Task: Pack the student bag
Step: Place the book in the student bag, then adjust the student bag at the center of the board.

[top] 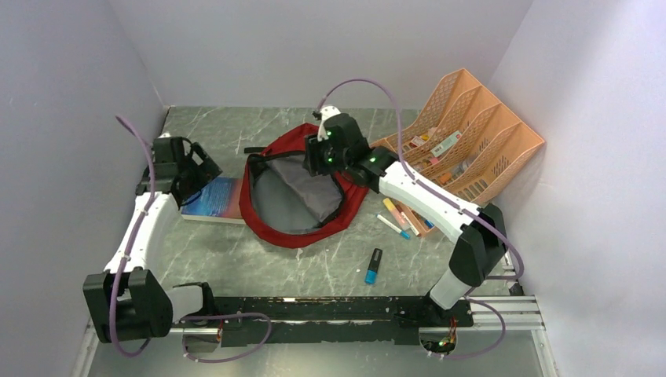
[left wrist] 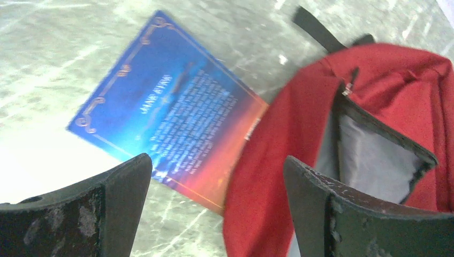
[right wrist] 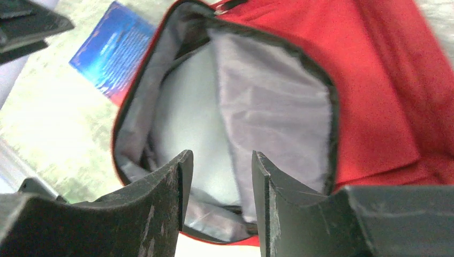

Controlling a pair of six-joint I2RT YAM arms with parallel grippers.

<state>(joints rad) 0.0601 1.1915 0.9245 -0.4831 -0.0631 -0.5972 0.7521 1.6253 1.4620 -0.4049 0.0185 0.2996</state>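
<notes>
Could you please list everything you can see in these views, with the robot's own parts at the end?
student bag: one, dark red with grey lining, middle of the table, lying open.
book: one, blue fading to orange, flat at the bag's left edge.
desk organiser: one, peach mesh, far right by the wall; its small contents are too small to name.
loose pens: at least three, yellow, white and others, on the table between bag and organiser.
marker: one, black and blue, alone on the table nearer the arms.
table: one, grey marbled, under everything.
left pincer: one, black, open, above the book.
right pincer: one, black, open and empty, over the bag's opening.
</notes>
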